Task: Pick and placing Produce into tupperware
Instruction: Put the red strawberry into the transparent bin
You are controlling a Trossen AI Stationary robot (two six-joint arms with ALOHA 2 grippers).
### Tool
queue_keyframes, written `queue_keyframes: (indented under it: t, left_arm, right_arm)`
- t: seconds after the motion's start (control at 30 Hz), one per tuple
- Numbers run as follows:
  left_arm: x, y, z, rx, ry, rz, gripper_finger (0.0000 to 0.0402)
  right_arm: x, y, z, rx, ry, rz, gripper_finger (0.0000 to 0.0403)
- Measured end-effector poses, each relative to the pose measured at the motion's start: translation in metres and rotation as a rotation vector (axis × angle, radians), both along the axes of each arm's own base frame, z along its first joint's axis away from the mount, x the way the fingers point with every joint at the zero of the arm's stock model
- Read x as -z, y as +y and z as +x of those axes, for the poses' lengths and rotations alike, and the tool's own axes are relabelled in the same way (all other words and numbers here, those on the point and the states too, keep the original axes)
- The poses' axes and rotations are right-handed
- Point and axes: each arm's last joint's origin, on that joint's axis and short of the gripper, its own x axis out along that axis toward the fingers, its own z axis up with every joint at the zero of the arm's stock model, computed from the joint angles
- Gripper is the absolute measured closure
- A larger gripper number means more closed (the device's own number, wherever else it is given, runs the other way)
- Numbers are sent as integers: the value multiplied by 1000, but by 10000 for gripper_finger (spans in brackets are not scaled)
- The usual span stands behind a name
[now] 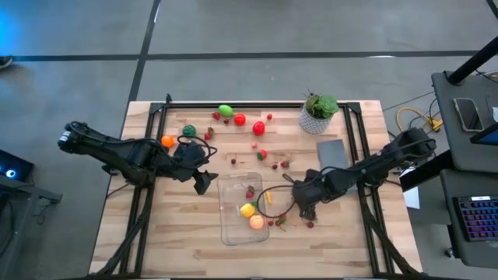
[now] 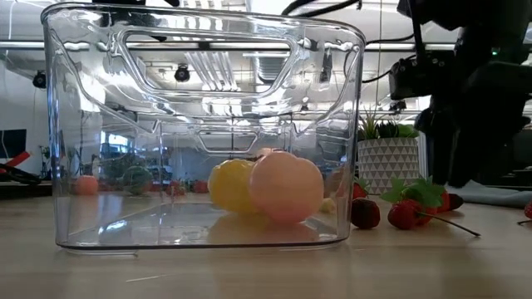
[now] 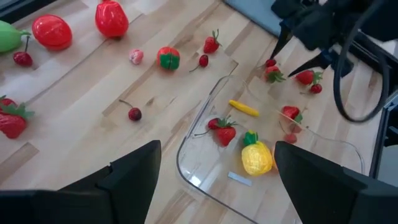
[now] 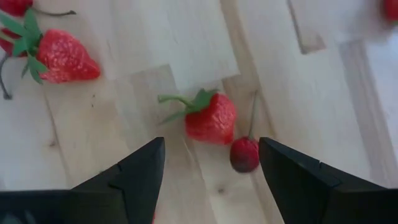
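Right wrist view, right gripper (image 4: 211,163) open over strawberry (image 4: 211,117)

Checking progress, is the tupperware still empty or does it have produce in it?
Not empty: the tupperware holds a yellow fruit, a peach-coloured one and a strawberry.

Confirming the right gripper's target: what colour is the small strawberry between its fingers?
Red with a green leafy cap; the right wrist view shows it best.

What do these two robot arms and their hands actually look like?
Both arms are dark, nearly black, built of chunky jointed segments. The left arm and right arm each end in a hand with two broad, flat, black wedge-shaped fingers. Black cables loop beside the left hand and the right hand. No markings are visible.
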Motion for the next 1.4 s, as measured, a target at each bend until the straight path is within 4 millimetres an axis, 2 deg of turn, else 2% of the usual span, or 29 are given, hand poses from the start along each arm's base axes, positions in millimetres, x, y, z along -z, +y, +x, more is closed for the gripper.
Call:
queue_keyframes:
  t: [0.27,0.53,1.03,1.23,1.33,1.4]
  left_arm:
    - [0,0,0,-1,1,-1,102]
    - [0,0,0,-1,-1,-1,102]
    - [1,0,1,-1,3,0,102]
    - [1,0,1,-1,2,0,102]
    - [2,0,1,0,7,2,102]
    - [2,0,1,0,10,2,102]
  right_arm:
    - [18,4,10,-60,47,-37,152]
    - [20,10,24,-103,52,-52,167]
    - [16,10,26,-104,60,-56,252]
    - [-5,15,37,-101,46,-49,267]
    - [-30,19,48,-100,-1,-34,265]
    - [-53,21,56,-104,-64,-16,264]
